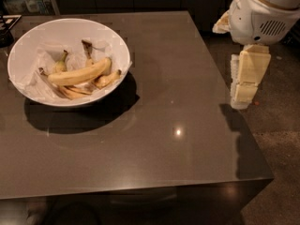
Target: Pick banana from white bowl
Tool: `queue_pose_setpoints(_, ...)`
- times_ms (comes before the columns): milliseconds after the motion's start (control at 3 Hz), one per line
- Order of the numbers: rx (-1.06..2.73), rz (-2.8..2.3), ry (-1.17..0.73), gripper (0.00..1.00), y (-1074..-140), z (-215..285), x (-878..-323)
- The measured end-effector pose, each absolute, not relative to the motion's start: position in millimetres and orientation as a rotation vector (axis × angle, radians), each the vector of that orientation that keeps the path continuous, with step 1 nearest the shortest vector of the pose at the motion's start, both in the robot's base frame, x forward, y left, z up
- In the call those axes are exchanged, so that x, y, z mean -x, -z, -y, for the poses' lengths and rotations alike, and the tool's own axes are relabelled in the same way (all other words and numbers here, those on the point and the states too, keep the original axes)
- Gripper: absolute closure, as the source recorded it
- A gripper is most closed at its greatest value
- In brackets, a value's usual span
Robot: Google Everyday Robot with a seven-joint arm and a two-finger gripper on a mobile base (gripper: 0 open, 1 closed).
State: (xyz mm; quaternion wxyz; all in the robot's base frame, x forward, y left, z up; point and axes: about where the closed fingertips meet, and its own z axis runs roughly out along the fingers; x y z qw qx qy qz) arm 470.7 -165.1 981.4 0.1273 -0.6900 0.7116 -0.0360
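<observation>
**A:** What lies around the banana?

**B:** The banana (80, 73) lies on its side near the middle of the white bowl (70, 29), on crumpled white paper (40, 55). Thinner bananas or peels crowd it. One (107, 80) touches its lower right side. A small one (60, 62) sits just behind its left end. A dark-tipped one (87, 50) rises behind its middle. Brownish strips (70, 92) lie along its front, partly under it.

**A:** And the gripper?

**B:** The gripper (243, 86) hangs past the table's right edge, below the white arm housing (262, 13). It points down over the floor (281, 144), just beside the edge and well apart from the bowl. It is spread open.

**A:** Does anything stand between them?

**B:** Only bare dark tabletop (187, 69) with one spot of reflected light (177, 131). The bowl's wall rises all around the banana, and the bowl is open from above.

**A:** How about edges and room?

**B:** The bowl sits on the far left part of the table, with its shadow (79, 118) spreading in front and to the right. A dark object (5, 29) stands just beside its left rim at the back corner. The right half of the tabletop and the whole near strip lie flat and bare. The right edge runs from the back to the near right corner, with the floor beyond it.
</observation>
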Motion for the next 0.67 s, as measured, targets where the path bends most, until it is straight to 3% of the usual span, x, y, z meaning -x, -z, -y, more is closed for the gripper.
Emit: queue_pose_setpoints(667,2.005,-2.025,0.122,0.0,-985.7,154.5,-481.3)
